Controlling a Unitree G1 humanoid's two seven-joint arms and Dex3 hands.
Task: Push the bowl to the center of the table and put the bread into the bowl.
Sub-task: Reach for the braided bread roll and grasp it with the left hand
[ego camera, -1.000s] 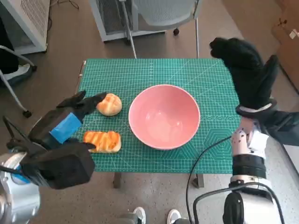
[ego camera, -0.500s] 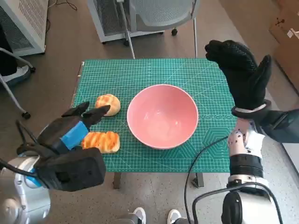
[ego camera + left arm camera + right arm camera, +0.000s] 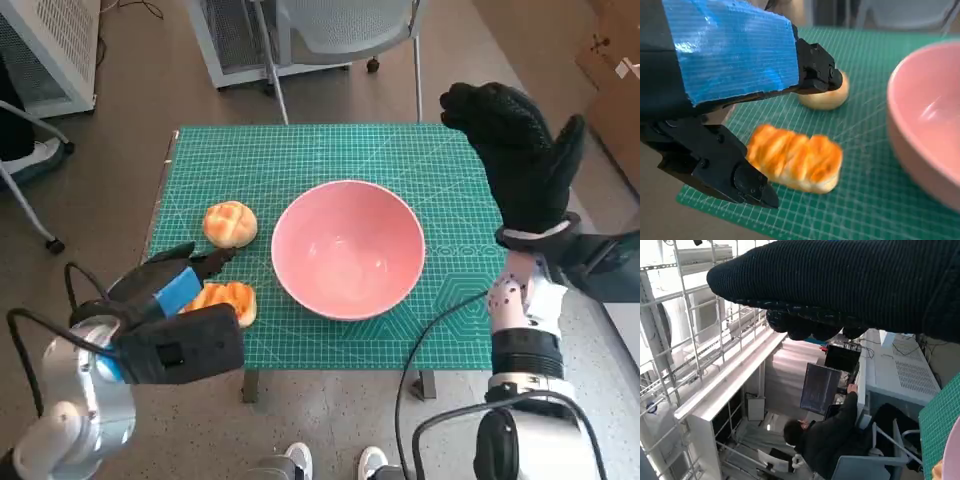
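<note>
Head view has the bowl (image 3: 348, 249) pretty much mid-surface already, so it's bread time. Left hand (image 3: 172, 290) hovers spread and empty over the loaf (image 3: 225, 300); it needs to drop and pinch. Right hand (image 3: 515, 155) is raised, empty.

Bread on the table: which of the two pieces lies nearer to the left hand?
The long striped loaf, right beside the left hand; the round bun lies farther away.

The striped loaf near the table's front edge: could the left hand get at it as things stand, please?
Probably yes: the left hand is open over the striped loaf, fingers apart, nothing lying between them.
</note>
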